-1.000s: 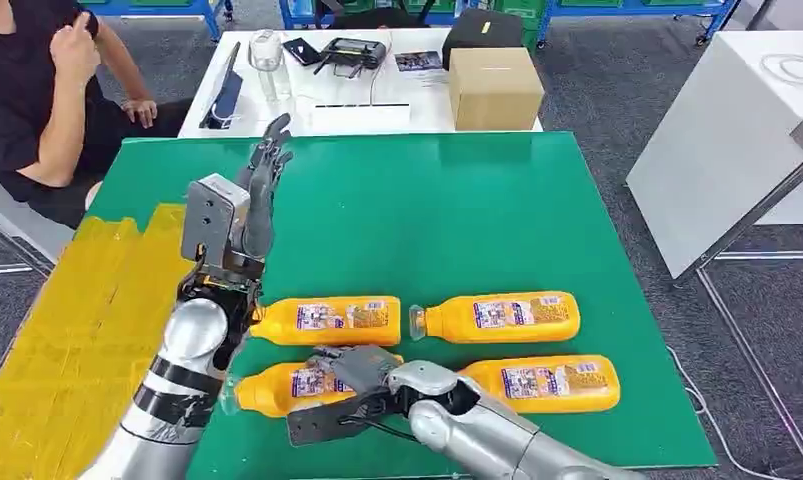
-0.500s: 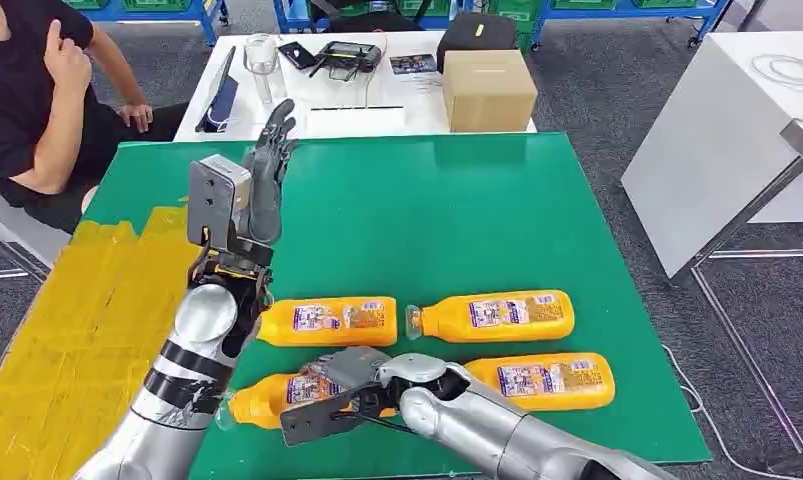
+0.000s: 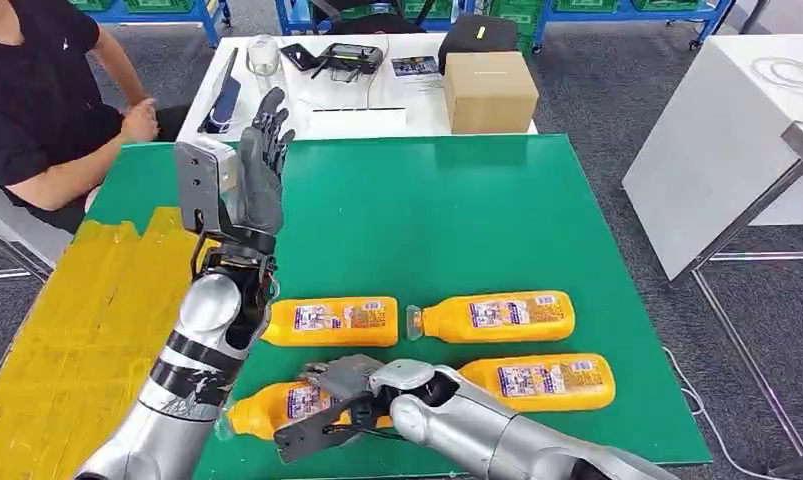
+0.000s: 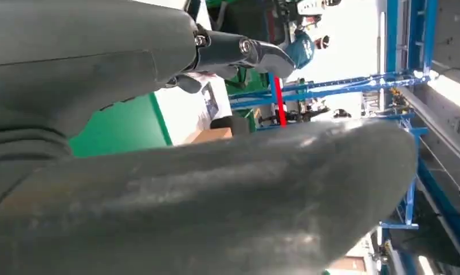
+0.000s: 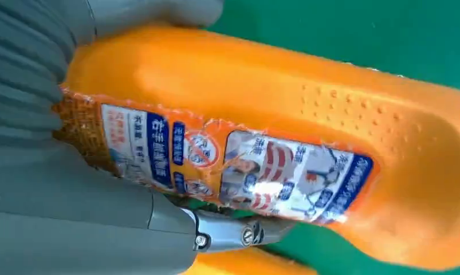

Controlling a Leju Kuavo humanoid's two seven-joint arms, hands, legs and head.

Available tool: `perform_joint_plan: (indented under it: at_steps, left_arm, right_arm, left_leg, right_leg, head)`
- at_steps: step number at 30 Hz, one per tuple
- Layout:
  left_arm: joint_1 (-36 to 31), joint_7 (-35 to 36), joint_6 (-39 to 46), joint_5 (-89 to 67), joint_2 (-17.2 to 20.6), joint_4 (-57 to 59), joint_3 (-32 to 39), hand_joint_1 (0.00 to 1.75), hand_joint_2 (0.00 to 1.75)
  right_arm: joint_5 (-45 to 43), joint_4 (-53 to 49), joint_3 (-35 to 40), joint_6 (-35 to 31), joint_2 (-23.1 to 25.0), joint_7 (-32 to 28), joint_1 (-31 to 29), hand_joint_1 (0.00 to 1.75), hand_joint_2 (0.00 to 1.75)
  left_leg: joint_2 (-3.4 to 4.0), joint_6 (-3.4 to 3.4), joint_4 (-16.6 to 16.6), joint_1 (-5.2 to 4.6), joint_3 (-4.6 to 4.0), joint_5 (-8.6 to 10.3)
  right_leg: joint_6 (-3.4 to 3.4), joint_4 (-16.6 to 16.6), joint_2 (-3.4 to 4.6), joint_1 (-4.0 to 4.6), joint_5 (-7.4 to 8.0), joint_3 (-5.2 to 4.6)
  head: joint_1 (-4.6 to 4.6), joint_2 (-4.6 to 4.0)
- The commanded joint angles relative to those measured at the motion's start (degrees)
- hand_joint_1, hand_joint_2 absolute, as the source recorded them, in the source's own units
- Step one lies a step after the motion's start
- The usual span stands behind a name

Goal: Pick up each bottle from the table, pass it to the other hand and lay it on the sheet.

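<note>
Several orange bottles lie on the green table. My right hand is open over the front left bottle at its labelled middle, cap pointing left. In the right wrist view that bottle lies across the palm, with fingers stretched out beside its label. The other bottles lie at back left, back right and front right. My left hand is raised upright over the table's left part, fingers spread and holding nothing. The yellow sheet covers the table's left side.
A seated person in black is at the far left, one hand near the table's back corner. Behind stands a white table with a cardboard box, a glass and devices. A white tabletop is at the right.
My right hand has drawn the front left bottle a little nearer and to the left. The left hand has risen slightly and turned. The person's hand has dropped from the shoulder towards the table.
</note>
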Motion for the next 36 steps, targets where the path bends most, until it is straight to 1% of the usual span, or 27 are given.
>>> perform_joint_plan:
  at_steps: [1,3,4,5,7,8,9,10,12,13,14,17,18,19,21,22,24,25,26,27,28,29,30,33,34,35,36]
  left_arm:
    - [-3.14,0.25,0.19,1.33,0.52,5.3,-0.48,0.0,0.0]
    - [-2.8,-0.4,0.0,1.81,0.86,6.33,-0.18,0.0,0.0]
    - [-2.61,-0.8,-0.08,1.99,0.93,6.56,-0.07,0.0,0.0]
    - [-2.57,-0.99,-0.13,2.03,0.99,6.7,0.0,0.0,0.0]
    - [-2.63,-1.13,-0.19,2.13,0.94,6.92,0.08,0.0,0.0]
    - [-2.36,-1.42,0.09,2.49,0.88,6.49,0.56,0.0,0.0]
    - [-1.95,-1.28,0.49,2.37,1.16,6.08,0.79,0.0,0.0]
    - [-1.39,-1.79,1.37,2.65,1.23,5.62,1.77,0.0,0.0]
    - [-0.41,-2.33,1.56,3.22,1.84,5.79,2.91,0.0,0.0]
    - [-0.24,-2.8,1.48,3.57,1.77,6.05,3.41,0.0,0.0]
    - [-0.04,-3.45,2.25,4.0,1.48,6.15,4.51,0.0,0.0]
    - [-0.43,-4.33,3.41,3.94,1.98,6.21,5.86,0.0,0.0]
    - [-0.61,-4.24,3.28,3.98,2.18,6.16,6.0,0.0,0.0]
    - [-0.61,-4.24,3.28,3.98,2.18,6.16,6.0,0.0,0.0]
    - [-1.12,-4.56,4.87,2.91,2.38,6.01,7.24,0.0,0.0]
    - [-1.25,-4.77,5.55,2.56,2.6,5.83,7.97,0.0,0.0]
    - [-1.94,-4.31,7.55,0.9,3.3,4.27,9.63,0.0,0.0]
    - [-1.74,-3.72,8.47,0.1,3.73,3.76,10.59,0.0,0.0]
    - [-1.92,-3.63,8.44,0.1,4.21,3.22,11.13,0.0,0.0]
    - [-1.94,-3.65,8.38,0.12,4.36,3.06,11.31,0.0,0.0]
    - [-1.94,-3.65,8.38,0.12,4.36,3.06,11.31,0.0,0.0]
    - [-1.61,-3.69,8.64,0.05,4.43,2.53,12.14,0.0,0.0]
    - [-1.24,-3.73,9.68,-0.79,4.75,3.11,13.04,0.0,0.0]
    - [0.01,-5.29,10.44,-1.28,5.7,2.68,16.0,0.0,0.0]
    - [0.29,-5.57,10.68,-1.56,5.8,2.01,16.64,0.0,0.0]
    - [0.93,-5.65,10.48,-1.35,6.07,2.25,17.28,0.0,0.0]
    - [1.07,-5.67,10.42,-1.4,6.01,2.58,17.54,0.0,0.0]
  right_arm:
    - [-0.38,6.44,6.71,2.65,-1.86,-0.7,2.35,0.0,1.75]
    - [-1.0,8.55,6.49,2.18,-0.87,-1.06,2.37,0.0,1.75]
    - [-1.01,8.98,6.58,2.0,-0.8,-1.35,2.33,0.0,1.75]
    - [-1.01,9.19,6.63,1.98,-0.83,-1.54,2.23,0.0,1.75]
    - [-1.44,10.01,6.33,1.9,-0.54,-1.82,2.32,0.0,1.75]
    - [-1.83,10.64,6.09,1.96,0.27,-1.55,2.64,0.0,1.75]
    - [-2.26,10.7,5.72,1.81,0.67,-0.93,3.06,1.45,1.75]
    - [-2.81,11.08,5.5,2.08,1.2,-0.45,3.36,1.75,1.75]
    - [-3.07,11.77,5.48,1.56,1.31,-0.37,3.51,1.75,1.75]
    - [-3.3,12.35,5.48,1.34,1.46,-0.58,3.44,1.75,1.75]
    - [-3.82,13.04,5.27,0.91,1.92,-0.45,3.44,1.75,1.75]
    - [-4.9,13.8,4.42,-0.15,2.99,0.55,3.45,1.75,1.75]
    - [-5.0,13.85,4.29,-0.24,3.22,0.78,3.39,1.75,1.75]
    - [-5.0,13.85,4.29,-0.24,3.22,0.78,3.39,1.75,1.75]
    - [-6.39,14.64,2.21,-2.89,4.66,2.89,3.53,1.75,1.75]
    - [-7.03,14.8,1.38,-3.98,5.26,3.59,3.44,1.75,1.75]
    - [-8.62,13.24,-0.22,-6.35,6.74,6.61,3.18,1.75,1.75]
    - [-9.94,11.6,-1.47,-8.17,6.54,8.16,3.47,1.75,1.75]
    - [-10.19,10.55,-1.39,-8.19,6.62,8.58,3.25,1.75,1.75]
    - [-10.33,10.35,-1.44,-8.05,6.75,8.89,3.16,1.75,1.75]
    - [-10.33,10.35,-1.44,-8.05,6.75,8.89,3.16,1.75,1.75]
    - [-11.24,8.33,-2.29,-9.49,6.1,9.91,3.6,1.75,1.75]
    - [-12.95,7.7,-3.58,-11.59,5.45,10.3,3.93,1.75,1.75]
    - [-17.29,4.44,-6.1,-16.8,4.32,10.01,4.38,1.75,1.75]
    - [-18.06,2.09,-6.37,-17.84,3.75,10.34,4.7,1.75,1.75]
    - [-18.83,1.56,-7.25,-18.86,3.09,10.49,5.09,1.75,1.75]
    - [-18.91,1.5,-7.22,-18.93,2.83,10.44,5.09,1.75,1.75]
  left_leg:
    - [-0.29,0.02,-0.08,0.05,-0.27,0.16]
    - [-0.2,0.01,-0.03,0.04,-0.06,0.05]
    - [-0.35,0.01,-0.13,0.11,-0.41,0.25]
    - [-0.19,0.01,-0.07,0.01,-0.04,0.08]
    - [-0.29,0.0,-0.11,0.05,-0.24,0.2]
    - [-0.25,0.0,-0.07,0.04,-0.12,0.12]
    - [-0.23,0.0,-0.03,0.02,-0.08,0.08]
    - [-0.24,-0.01,-0.08,0.04,-0.1,0.13]
    - [-0.13,0.0,-0.07,0.03,0.02,0.08]
    - [-0.16,-0.01,-0.16,0.05,-0.12,0.18]
    - [-0.1,-0.01,-0.11,0.04,0.04,0.1]
    - [-0.11,-0.04,-0.22,0.1,-0.23,0.3]
    - [-0.05,-0.03,0.0,0.08,0.05,0.11]
    - [-0.12,-0.05,-0.06,0.1,-0.09,0.22]
    - [-0.02,-0.08,0.05,0.11,0.12,0.03]
    - [-0.1,-0.08,-0.05,0.15,-0.26,0.25]
    - [0.02,-0.07,0.06,0.12,0.1,0.01]
    - [0.03,-0.08,0.01,0.14,-0.25,0.17]
    - [0.14,-0.08,0.02,0.14,-0.16,0.1]
    - [0.13,-0.09,0.02,0.11,0.03,0.04]
    - [0.09,-0.09,0.0,0.16,-0.17,0.14]
    - [0.05,-0.09,0.04,0.14,-0.03,0.08]
    - [-0.05,-0.1,0.0,0.16,-0.24,0.2]
    - [0.1,-0.07,0.03,0.11,0.04,0.06]
    - [0.06,-0.08,-0.09,0.16,-0.47,0.31]
    - [0.1,-0.08,0.0,0.15,-0.06,0.08]
    - [0.1,-0.07,-0.08,0.17,-0.25,0.19]
  right_leg:
    - [-0.01,-0.18,-0.26,0.05,0.12,-0.08]
    - [-0.02,-0.12,-0.18,0.03,0.03,0.12]
    - [-0.04,-0.29,-0.31,0.1,0.22,-0.16]
    - [-0.02,-0.14,-0.18,0.0,0.06,0.16]
    - [-0.05,-0.2,-0.26,0.03,0.16,-0.07]
    - [-0.04,-0.16,-0.22,0.02,0.09,0.03]
    - [-0.04,-0.1,-0.2,0.01,0.05,0.03]
    - [-0.05,-0.16,-0.21,0.02,0.1,-0.02]
    - [-0.04,-0.13,-0.1,0.02,0.08,0.08]
    - [-0.06,-0.24,-0.13,0.06,0.19,-0.03]
    - [-0.05,-0.18,-0.06,0.06,0.12,0.19]
    - [-0.09,-0.3,-0.12,0.11,0.31,-0.09]
    - [-0.06,-0.05,-0.07,0.08,0.13,-0.04]
    - [-0.09,-0.11,-0.13,0.11,0.21,-0.29]
    - [-0.08,0.03,-0.06,0.1,0.05,-0.24]
    - [-0.1,-0.09,-0.13,0.14,0.26,-0.58]
    - [-0.07,0.05,-0.02,0.1,0.04,-0.25]
    - [-0.09,0.0,0.0,0.14,0.2,-0.6]
    - [-0.08,0.04,0.12,0.14,0.17,-0.38]
    - [-0.07,0.06,0.12,0.13,0.09,0.19]
    - [-0.07,0.01,0.08,0.21,0.19,0.02]
    - [-0.07,0.07,0.05,0.18,0.11,0.16]
    - [-0.07,0.01,-0.05,0.2,0.21,-0.02]
    - [-0.04,0.08,0.1,0.15,0.09,0.19]
    - [-0.07,-0.07,0.08,0.2,0.35,-0.29]
    - [-0.04,0.01,0.09,0.19,0.13,0.15]
    - [-0.05,-0.09,0.1,0.22,0.25,-0.03]
  head:
    - [0.0,0.0]
    - [0.0,0.0]
    - [0.0,0.0]
    - [-0.02,0.0]
    - [-0.02,0.0]
    - [0.0,0.0]
    - [0.0,0.0]
    - [0.0,0.0]
    - [0.0,0.0]
    - [0.0,0.0]
    - [0.0,0.0]
    - [0.0,0.0]
    - [-0.02,0.0]
    - [0.02,0.0]
    - [0.0,0.0]
    - [-0.02,0.0]
    - [0.02,0.0]
    - [0.0,0.0]
    - [0.02,0.0]
    - [0.0,0.0]
    - [0.02,0.0]
    - [-0.02,0.0]
    - [0.0,0.0]
    - [0.02,0.0]
    - [0.0,0.0]
    - [0.02,0.0]
    - [0.02,0.0]
